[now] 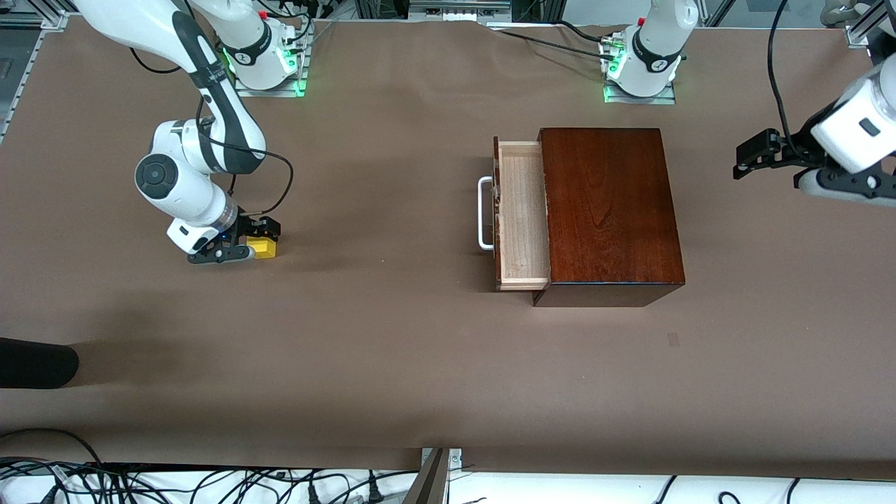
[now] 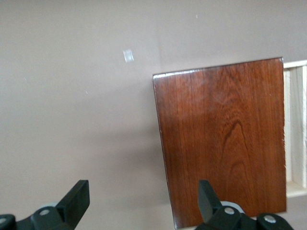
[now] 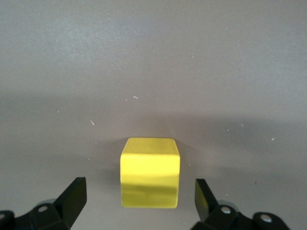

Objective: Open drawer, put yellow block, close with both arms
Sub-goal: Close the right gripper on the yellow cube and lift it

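Front view: drawer (image 1: pixel 521 213) is already pulled out of the dark wood box (image 1: pixel 607 210), white handle (image 1: pixel 484 213) facing the right arm's end of the worktop (image 1: pixel 392 364). Pale tray looks empty, so opening is done and I'm on the pick. Box sits toward the left arm's end, closer to the base edge than to the camera edge. Yellow block (image 1: pixel 264 246) is on the worktop well apart from the drawer, toward the right arm's end. Right gripper (image 1: pixel 241 241) is down at it, arm folded at the elbow, wrist tipped low, so the jaws come at the block from straight above. Left gripper (image 1: pixel 752 155) hangs in the air over the worktop's edge at the left arm's end, clear of the box; that arm waits, I guess parked to leave the drawer free until closing.

Left wrist view: looking down on the box top (image 2: pixel 223 141), a strip of the drawer tray (image 2: pixel 297 124) at one side. Left gripper (image 2: pixel 144 201) jaws stand apart, nothing between them.

Right wrist view: yellow block (image 3: pixel 150 172) sits square between the right gripper's (image 3: pixel 140 199) two fingers (image 3: pixel 74 196), gap showing on both sides. Jaws apart, not clamped yet, block resting on the worktop. Lined up well; my call is that the next move is a small advance and squeeze. Risk: nudging the cube if one finger touches first.
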Controlling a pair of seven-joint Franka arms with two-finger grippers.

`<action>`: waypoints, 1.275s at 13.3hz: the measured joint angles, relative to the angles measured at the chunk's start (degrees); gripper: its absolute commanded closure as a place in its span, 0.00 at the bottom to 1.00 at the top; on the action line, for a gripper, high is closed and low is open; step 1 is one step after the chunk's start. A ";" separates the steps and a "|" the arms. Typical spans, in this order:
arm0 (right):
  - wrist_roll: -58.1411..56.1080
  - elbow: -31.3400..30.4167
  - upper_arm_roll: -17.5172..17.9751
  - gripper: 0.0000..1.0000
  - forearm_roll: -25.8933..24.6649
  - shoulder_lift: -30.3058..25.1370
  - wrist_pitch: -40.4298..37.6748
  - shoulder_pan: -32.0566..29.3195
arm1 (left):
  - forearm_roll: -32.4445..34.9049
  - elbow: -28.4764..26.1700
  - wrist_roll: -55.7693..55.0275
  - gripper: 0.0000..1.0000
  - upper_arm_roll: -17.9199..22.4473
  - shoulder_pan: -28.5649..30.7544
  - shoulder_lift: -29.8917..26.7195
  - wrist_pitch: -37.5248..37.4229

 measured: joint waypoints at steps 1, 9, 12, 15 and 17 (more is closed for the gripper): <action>0.00 0.00 0.00 0.01 0.00 0.35 0.45 0.00 | 1.01 -2.30 -0.06 0.00 0.12 -1.15 -1.70 1.53; 0.04 -0.02 0.01 0.86 0.01 3.52 3.00 0.00 | 2.20 -2.68 -0.18 0.00 3.70 -5.83 -1.12 2.60; 0.03 0.35 0.01 1.00 0.01 3.49 3.06 0.00 | 2.20 -1.61 -0.18 0.00 3.75 -5.96 -0.03 1.80; -0.18 6.92 0.31 1.00 0.01 2.11 -4.11 0.01 | 2.20 -1.51 -0.18 0.00 3.88 -5.96 0.03 1.64; -0.25 15.83 1.66 1.00 0.01 0.64 -14.54 0.06 | 2.20 -1.49 -0.18 0.00 3.89 -5.96 0.04 1.62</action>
